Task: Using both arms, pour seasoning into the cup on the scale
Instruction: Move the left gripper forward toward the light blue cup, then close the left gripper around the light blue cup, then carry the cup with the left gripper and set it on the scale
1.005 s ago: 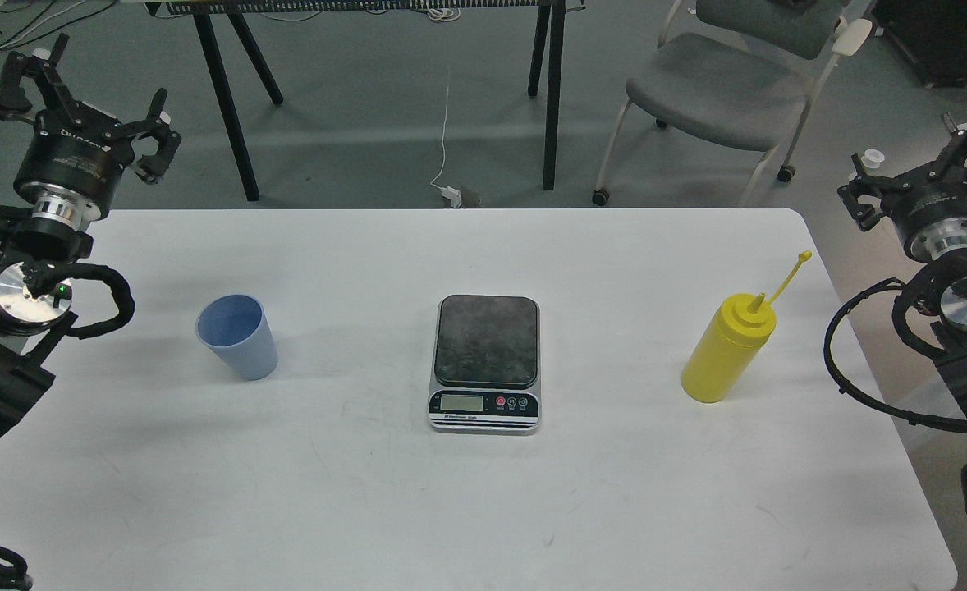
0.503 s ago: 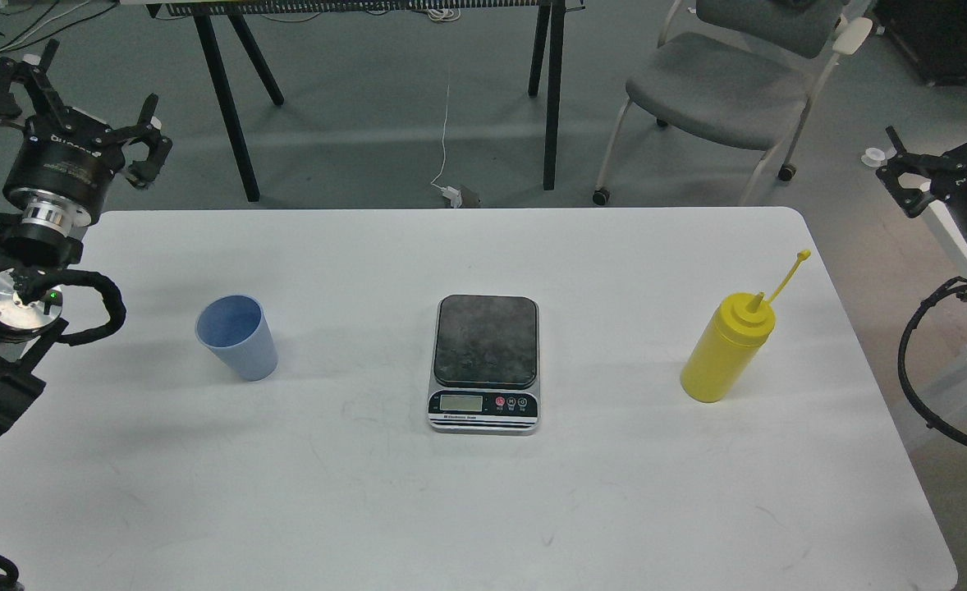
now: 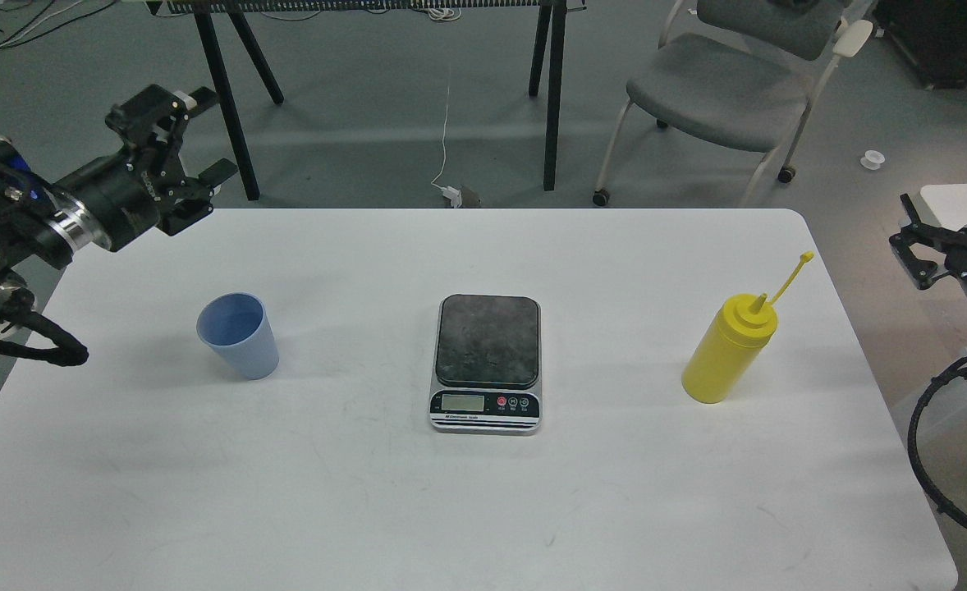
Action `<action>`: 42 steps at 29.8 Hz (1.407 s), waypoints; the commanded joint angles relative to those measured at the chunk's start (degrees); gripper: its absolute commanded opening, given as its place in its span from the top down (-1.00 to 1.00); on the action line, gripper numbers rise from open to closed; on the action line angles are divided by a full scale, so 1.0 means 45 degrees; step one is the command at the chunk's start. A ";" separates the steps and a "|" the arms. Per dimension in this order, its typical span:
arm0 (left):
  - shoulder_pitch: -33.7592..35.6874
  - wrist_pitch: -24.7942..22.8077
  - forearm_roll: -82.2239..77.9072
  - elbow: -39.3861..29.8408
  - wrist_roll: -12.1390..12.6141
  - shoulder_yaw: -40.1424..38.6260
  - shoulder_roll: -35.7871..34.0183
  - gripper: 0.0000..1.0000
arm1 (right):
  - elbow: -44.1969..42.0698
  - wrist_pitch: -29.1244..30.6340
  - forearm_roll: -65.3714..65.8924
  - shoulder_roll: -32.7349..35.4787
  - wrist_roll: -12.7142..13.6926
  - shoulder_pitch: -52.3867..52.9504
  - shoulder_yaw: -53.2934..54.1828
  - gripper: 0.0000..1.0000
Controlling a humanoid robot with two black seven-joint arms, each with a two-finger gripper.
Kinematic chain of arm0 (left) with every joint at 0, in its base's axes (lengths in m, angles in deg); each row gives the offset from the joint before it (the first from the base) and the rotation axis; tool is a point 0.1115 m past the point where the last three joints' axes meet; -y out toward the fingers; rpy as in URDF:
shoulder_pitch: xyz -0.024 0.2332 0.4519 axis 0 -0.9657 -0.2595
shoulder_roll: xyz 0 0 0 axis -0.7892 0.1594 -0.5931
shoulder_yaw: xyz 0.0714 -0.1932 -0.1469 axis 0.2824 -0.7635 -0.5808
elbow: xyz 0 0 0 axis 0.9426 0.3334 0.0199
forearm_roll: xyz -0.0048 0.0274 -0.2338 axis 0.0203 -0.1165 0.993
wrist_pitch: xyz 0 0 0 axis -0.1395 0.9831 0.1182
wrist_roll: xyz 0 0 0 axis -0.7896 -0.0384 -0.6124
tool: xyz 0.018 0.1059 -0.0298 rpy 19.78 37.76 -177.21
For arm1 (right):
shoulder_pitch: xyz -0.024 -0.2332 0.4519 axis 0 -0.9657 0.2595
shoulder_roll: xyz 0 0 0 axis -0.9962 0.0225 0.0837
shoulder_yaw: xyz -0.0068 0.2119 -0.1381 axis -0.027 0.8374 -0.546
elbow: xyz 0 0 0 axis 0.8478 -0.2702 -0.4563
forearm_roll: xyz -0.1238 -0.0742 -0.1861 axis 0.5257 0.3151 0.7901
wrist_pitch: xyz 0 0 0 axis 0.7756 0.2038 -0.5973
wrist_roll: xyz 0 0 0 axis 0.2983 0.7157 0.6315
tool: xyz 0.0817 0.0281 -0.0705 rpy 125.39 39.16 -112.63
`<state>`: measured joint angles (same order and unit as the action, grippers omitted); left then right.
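The light blue cup [image 3: 237,336] stands upright on the left of the white table [image 3: 483,509]. The scale [image 3: 488,361] lies at the table's middle with nothing on its dark plate. The yellow seasoning bottle [image 3: 728,349] stands upright on the right, its cap strap sticking up. My left gripper [image 3: 204,135] is open and empty. It points right above the table's far left corner, well behind the cup. My right gripper [image 3: 910,242] is open and empty. It is off the table's right edge, partly cut off by the frame, to the right of the bottle.
A grey chair [image 3: 721,82] stands beyond the table's far right corner. Black legs [image 3: 225,98] of another table stand on the floor behind. A white cable [image 3: 444,139] runs down to a plug on the floor. The table's right edge lies close to the bottle.
My left gripper swung from pointing up at the far left to pointing right over the table's far left corner. My right gripper moved down and right, toward the frame's edge. The cup, scale and bottle stayed put.
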<state>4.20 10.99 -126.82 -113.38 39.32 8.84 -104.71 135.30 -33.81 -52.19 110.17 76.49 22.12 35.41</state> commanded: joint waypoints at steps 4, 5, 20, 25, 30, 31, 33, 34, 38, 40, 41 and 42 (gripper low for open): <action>-0.0115 0.1376 -0.8481 -0.0862 -0.0377 0.0051 -0.0492 -0.96 | -0.0010 0.0000 0.0010 -0.0288 0.0016 0.0095 0.0095 -1.00; -0.0135 0.1688 -0.9380 -0.0862 -0.0377 0.0110 -0.0511 -0.94 | -0.0010 0.0000 0.0010 -0.0288 0.0016 0.0095 0.0095 -1.00; 0.0080 0.5889 -1.2807 0.1460 -0.0552 0.5518 -0.0297 -0.45 | -0.0029 0.0000 0.0029 -0.0288 0.0036 -0.0022 0.0232 -1.00; 0.0197 0.6027 -1.2768 0.1833 -0.1021 0.5970 -0.0277 -0.09 | -0.0068 0.0000 0.0029 -0.0288 0.0016 -0.0022 0.0232 -1.00; 0.0158 0.5968 -1.2689 0.1970 -0.1267 0.6009 -0.0082 0.61 | -0.0088 0.0000 0.0029 -0.0307 0.0016 -0.0022 0.0232 -1.00; 0.0158 0.5968 -1.2709 0.1970 -0.1267 0.6009 -0.0082 0.75 | -0.0088 0.0000 0.0049 -0.0307 0.0016 -0.0022 0.0232 -1.00; 0.0178 0.5968 -1.2670 0.1970 -0.1267 0.6028 -0.0062 0.85 | -0.0088 0.0000 0.0049 -0.0307 0.0016 -0.0022 0.0232 -1.00; 0.0197 0.5968 -1.2651 0.1970 -0.1267 0.6009 -0.0062 0.88 | -0.0107 0.0000 0.0049 -0.0307 0.0016 -0.0022 0.0232 -1.00; 0.0508 0.5910 -1.2048 0.1873 -0.1267 0.5950 0.0132 0.91 | -0.0107 0.0000 0.0049 -0.0288 -0.0003 -0.0022 0.0251 -1.00; 0.0937 0.5851 -1.1656 0.1736 -0.1267 0.5970 0.0230 0.92 | -0.0107 0.0000 0.0049 -0.0288 -0.0003 -0.0022 0.0329 -1.00; 0.1191 0.5715 -1.1616 0.1620 -0.1267 0.5970 0.0250 0.92 | -0.0107 0.0000 0.0030 -0.0307 -0.0003 -0.0022 0.0368 -1.00; 0.1503 0.5540 -1.1615 0.1309 -0.1267 0.5989 0.0231 0.92 | -0.0107 0.0000 0.0029 -0.0307 -0.0003 -0.0022 0.0427 -1.00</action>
<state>7.85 37.28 -180.09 -105.43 33.61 35.69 -103.86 134.76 -33.81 -51.97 108.79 76.47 22.02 36.77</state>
